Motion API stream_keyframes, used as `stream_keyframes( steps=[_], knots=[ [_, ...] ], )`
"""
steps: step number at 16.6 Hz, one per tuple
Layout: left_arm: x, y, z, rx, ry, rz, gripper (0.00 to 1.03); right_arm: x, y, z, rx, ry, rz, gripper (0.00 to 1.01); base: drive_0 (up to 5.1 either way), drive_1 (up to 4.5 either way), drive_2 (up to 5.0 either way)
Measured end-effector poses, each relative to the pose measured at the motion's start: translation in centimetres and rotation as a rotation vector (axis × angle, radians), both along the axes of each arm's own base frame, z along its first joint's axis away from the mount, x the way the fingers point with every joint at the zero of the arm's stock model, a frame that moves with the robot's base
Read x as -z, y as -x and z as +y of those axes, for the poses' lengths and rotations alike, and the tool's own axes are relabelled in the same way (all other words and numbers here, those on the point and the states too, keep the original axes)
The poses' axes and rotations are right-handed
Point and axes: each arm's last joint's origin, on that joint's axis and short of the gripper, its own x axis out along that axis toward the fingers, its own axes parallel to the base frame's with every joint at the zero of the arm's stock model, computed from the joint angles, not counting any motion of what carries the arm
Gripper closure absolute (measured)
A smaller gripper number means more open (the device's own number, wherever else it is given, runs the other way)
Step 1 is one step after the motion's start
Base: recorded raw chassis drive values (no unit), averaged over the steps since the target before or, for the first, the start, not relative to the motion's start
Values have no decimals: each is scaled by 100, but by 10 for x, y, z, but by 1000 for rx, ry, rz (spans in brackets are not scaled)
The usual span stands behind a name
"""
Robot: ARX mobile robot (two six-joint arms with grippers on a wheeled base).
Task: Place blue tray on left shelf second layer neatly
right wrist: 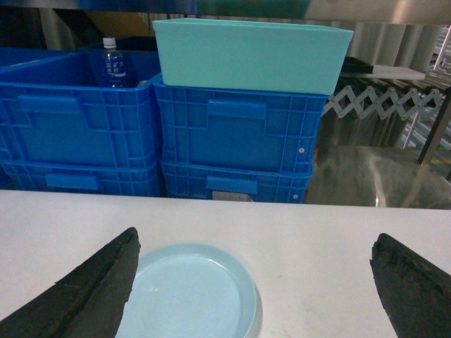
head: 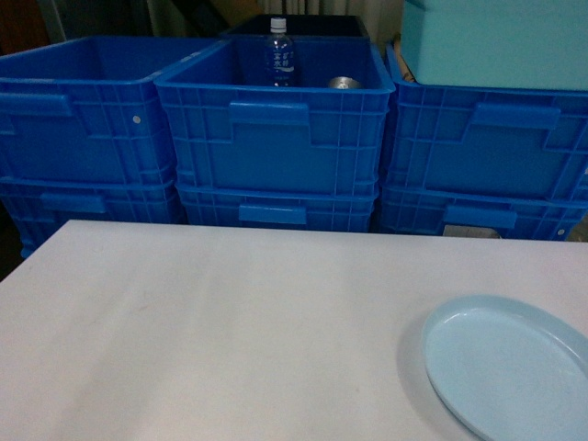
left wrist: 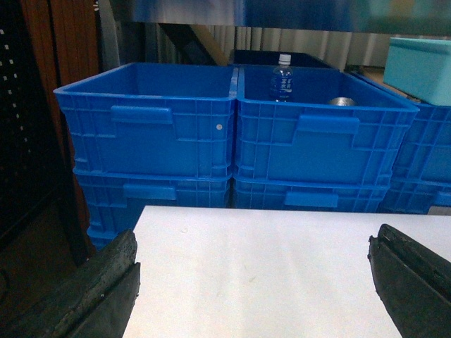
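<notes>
Blue tray [head: 510, 367] lay flat on the white table [head: 230, 331], at its near right corner, part of its rim cut off by the edge of the head view. Going left to right: the left gripper [left wrist: 254, 282] hung over the table's left end with its jaws spread wide and nothing between them; behind the table stood stacked blue crates [head: 276, 138], the middle one holding a water bottle [head: 280, 53], with a teal box [head: 496, 41] on the right stack. The right gripper [right wrist: 254, 282] was spread wide above the tray, its left finger [right wrist: 91, 289] over the rim. No shelf could be picked out for certain. A good pickup would probably mean pinching the raised rim and lifting level
</notes>
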Motion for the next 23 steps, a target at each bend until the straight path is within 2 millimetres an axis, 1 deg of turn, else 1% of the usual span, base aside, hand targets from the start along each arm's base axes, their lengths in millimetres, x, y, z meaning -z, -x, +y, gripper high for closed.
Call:
stream_keyframes(
  steps=[6, 7, 8, 10, 11, 12, 14, 15, 17, 18, 21, 23],
  knots=[
    [0, 0, 0, 0, 0, 0, 5, 0, 0, 0, 0, 0, 0, 3, 0, 0, 0],
    [0, 0, 0, 0, 0, 0, 5, -5, -9, -1, -5, 15, -33, 3, 0, 0, 0],
    [0, 0, 0, 0, 0, 0, 5, -2, -34, -2, -16, 44, 64, 3, 0, 0, 0],
    [0, 0, 0, 0, 0, 0, 5, -6, -51, -2, -33, 70, 95, 3, 0, 0, 0],
    [0, 0, 0, 0, 0, 0, 5, -4, -60, -5, -33, 71, 133, 3, 0, 0, 0],
    [0, 0, 0, -2, 0, 0, 5, 3, -72, -11, -11, 76, 206, 3, 0, 0, 0],
    [0, 0, 0, 0, 0, 0, 5, 15, -88, -16, -9, 72, 323, 3, 0, 0, 0],
    [0, 0, 0, 1, 0, 0, 5, 24, -105, -22, -24, 68, 385, 3, 0, 0, 0],
    [0, 0, 0, 1, 0, 1, 5, 34, -127, -28, -41, 54, 474, 3, 0, 0, 0],
    [0, 0, 0, 0, 0, 0, 5, 47, -141, -30, -61, 44, 560, 3, 0, 0, 0],
    [0, 0, 0, 0, 0, 0, 5, 71, -157, -31, -90, 19, 687, 3, 0, 0, 0],
    [0, 0, 0, 0, 0, 0, 5, 87, -165, -31, -92, 11, 733, 3, 0, 0, 0]
  ],
)
